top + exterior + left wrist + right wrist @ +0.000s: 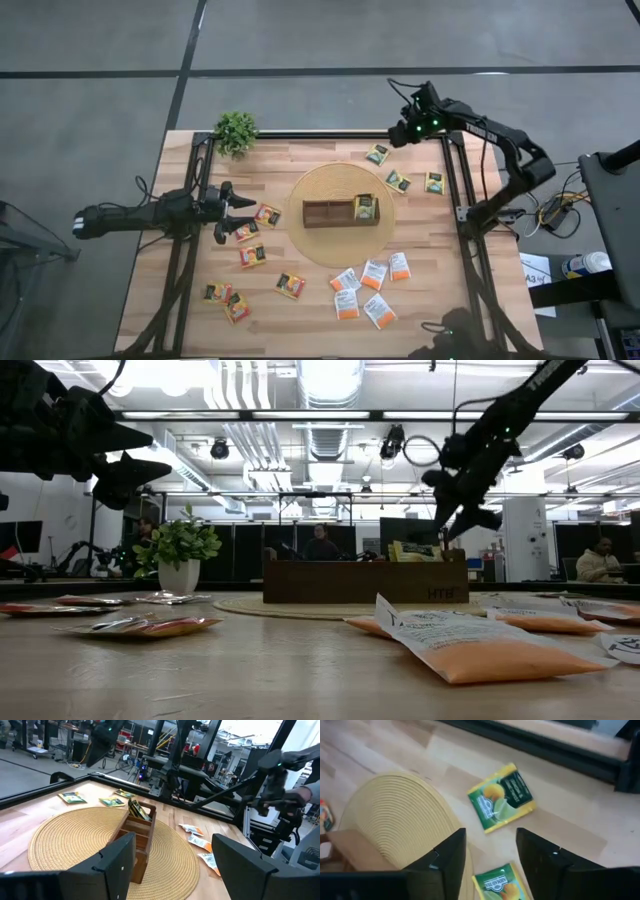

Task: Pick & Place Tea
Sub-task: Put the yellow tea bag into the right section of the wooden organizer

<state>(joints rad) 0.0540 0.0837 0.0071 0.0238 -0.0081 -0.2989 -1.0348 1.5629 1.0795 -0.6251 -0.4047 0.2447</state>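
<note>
Tea sachets lie flat on the wooden table. Three green-yellow ones (377, 154) (398, 181) (434, 182) are at the far right. Several white-orange ones (373, 274) are near right, and several yellow-red-black ones (252, 255) are at the left. More than one green sachet (365, 207) stands in the right end of the brown divided box (328, 212). My right gripper (490, 860) hangs open above the table, over the farthest green sachet (501, 797), tilted down and holding nothing. My left gripper (172, 865) waits open at the table's left (235, 212), pointing level toward the box.
The box rests on a round woven mat (320, 245) at the table's centre. A small potted plant (236, 131) stands at the far left corner. A black frame rail (465, 180) runs along the table's right edge. People show in the room beyond the table.
</note>
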